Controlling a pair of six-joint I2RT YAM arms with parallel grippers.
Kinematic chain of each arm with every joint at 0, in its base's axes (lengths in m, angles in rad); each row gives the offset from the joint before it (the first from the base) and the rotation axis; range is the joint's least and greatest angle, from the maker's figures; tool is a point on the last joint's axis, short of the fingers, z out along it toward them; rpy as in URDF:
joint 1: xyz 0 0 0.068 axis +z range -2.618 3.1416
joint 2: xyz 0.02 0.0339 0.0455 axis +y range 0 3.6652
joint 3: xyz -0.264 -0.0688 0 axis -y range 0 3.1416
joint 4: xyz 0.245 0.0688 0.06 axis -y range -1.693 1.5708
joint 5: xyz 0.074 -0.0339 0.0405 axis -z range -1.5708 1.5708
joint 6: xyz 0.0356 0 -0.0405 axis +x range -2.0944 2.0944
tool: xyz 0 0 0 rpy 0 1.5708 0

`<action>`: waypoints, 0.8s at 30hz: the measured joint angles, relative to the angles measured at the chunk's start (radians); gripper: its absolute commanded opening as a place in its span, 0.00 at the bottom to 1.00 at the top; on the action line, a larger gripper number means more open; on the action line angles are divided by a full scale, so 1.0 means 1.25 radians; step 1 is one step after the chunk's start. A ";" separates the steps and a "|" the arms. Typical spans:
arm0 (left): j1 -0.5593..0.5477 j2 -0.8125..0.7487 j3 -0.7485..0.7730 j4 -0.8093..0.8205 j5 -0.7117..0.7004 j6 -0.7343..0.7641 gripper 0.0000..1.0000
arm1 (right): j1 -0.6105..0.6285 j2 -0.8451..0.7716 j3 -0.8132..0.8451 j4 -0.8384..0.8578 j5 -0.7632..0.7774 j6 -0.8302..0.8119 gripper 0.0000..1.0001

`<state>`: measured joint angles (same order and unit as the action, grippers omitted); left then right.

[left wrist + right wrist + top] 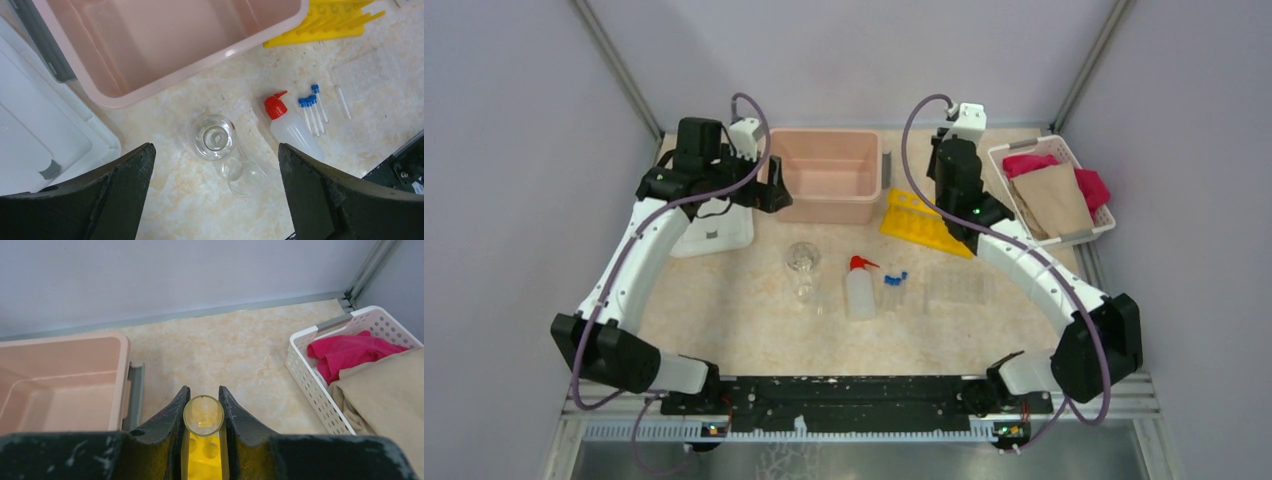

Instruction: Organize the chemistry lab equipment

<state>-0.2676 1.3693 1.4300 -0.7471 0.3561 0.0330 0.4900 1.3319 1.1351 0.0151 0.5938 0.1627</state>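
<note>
Right wrist view first: shows a clear tube (202, 415) pinched between the fingers of the right claw (203, 399), round end at the fingertips, hanging right over the yellow rack (912, 220) just right of the pink tub (829, 208). Looks like the rack-loading step, barely started. Can't tell which hole sits underneath.

In front of the tub: glass flask (213, 136) standing on the table with another bit of clear glassware right beside it. Then the squeeze bottle (292, 132) with a red nozzle and a few blue-capped tubes (312, 110) lying next to it, off the tub's front-right corner. Left claw (215, 147) spread wide, gripping nothing, hovering by the tub's front-left corner.

Could go wrong a few ways. Might miss the hole and jam the tube on the rack top if lowered off-centre. Might shove the light rack sideways. Might slip out of a loose pinch, being so smooth. Same deal with the flask: round, slick, easy to knock into its neighbour.

No brands, labels or writing readable anywhere.

Further right of the tub: white basket (310, 375) of cloths, not part of the job.
</note>
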 measured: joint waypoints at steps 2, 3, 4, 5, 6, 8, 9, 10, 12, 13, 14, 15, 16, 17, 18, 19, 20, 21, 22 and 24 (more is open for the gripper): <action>0.014 0.031 0.038 -0.023 -0.001 0.000 0.99 | 0.000 0.013 -0.008 0.032 -0.001 -0.005 0.00; 0.024 0.046 0.056 -0.032 -0.001 -0.001 0.99 | 0.000 0.021 -0.008 0.042 -0.002 -0.005 0.00; 0.038 0.058 0.068 -0.037 -0.001 -0.002 0.99 | 0.000 0.031 -0.008 0.052 -0.006 -0.005 0.00; 0.050 0.063 0.073 -0.041 -0.001 -0.003 0.99 | 0.000 0.039 -0.008 0.058 -0.013 -0.004 0.00; 0.063 0.067 0.075 -0.047 0.001 -0.005 0.99 | 0.000 0.048 -0.008 0.060 -0.019 -0.003 0.00; 0.089 0.068 0.076 -0.057 0.005 -0.009 0.99 | 0.000 0.062 -0.008 0.059 -0.034 0.002 0.00; 0.101 0.069 0.077 -0.062 0.009 -0.011 0.99 | 0.000 0.069 -0.008 0.059 -0.039 0.006 0.00; 0.112 0.069 0.078 -0.065 0.013 -0.012 0.99 | 0.000 0.074 -0.008 0.057 -0.045 0.011 0.00; 0.130 0.069 0.080 -0.068 0.021 -0.014 0.99 | 0.000 0.084 -0.008 0.053 -0.055 0.020 0.00; 0.135 0.069 0.080 -0.068 0.026 -0.014 0.99 | 0.000 0.087 -0.008 0.050 -0.058 0.024 0.00; 0.138 0.069 0.080 -0.069 0.031 -0.014 0.99 | 0.000 0.088 -0.008 0.048 -0.061 0.028 0.00; 0.140 0.069 0.080 -0.069 0.039 -0.015 0.99 | 0.000 0.088 -0.008 0.046 -0.063 0.033 0.00; 0.143 0.069 0.080 -0.068 0.048 -0.018 0.99 | 0.001 0.088 -0.008 0.045 -0.064 0.035 0.00; 0.145 0.069 0.080 -0.068 0.056 -0.021 0.99 | 0.001 0.088 -0.008 0.045 -0.065 0.038 0.00; 0.147 0.069 0.079 -0.067 0.063 -0.025 0.99 | 0.001 0.088 -0.009 0.045 -0.065 0.040 0.00; 0.148 0.069 0.079 -0.067 0.071 -0.031 0.99 | 0.002 0.088 -0.012 0.047 -0.065 0.041 0.00; 0.148 0.069 0.078 -0.066 0.079 -0.034 0.99 | 0.003 0.088 -0.016 0.048 -0.065 0.041 0.00; 0.148 0.069 0.077 -0.066 0.086 -0.036 0.99 | 0.004 0.088 -0.022 0.052 -0.064 0.041 0.00; 0.148 0.069 0.076 -0.063 0.091 -0.039 0.99 | 0.004 0.088 -0.030 0.054 -0.065 0.041 0.00; 0.148 0.069 0.074 -0.060 0.101 -0.046 0.99 | 0.004 0.088 -0.042 0.054 -0.065 0.043 0.00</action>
<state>-0.0822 1.4551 1.5223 -0.8227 0.4824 -0.0242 0.4950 1.4422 1.0828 0.0822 0.5121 0.2165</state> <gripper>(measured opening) 0.989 0.211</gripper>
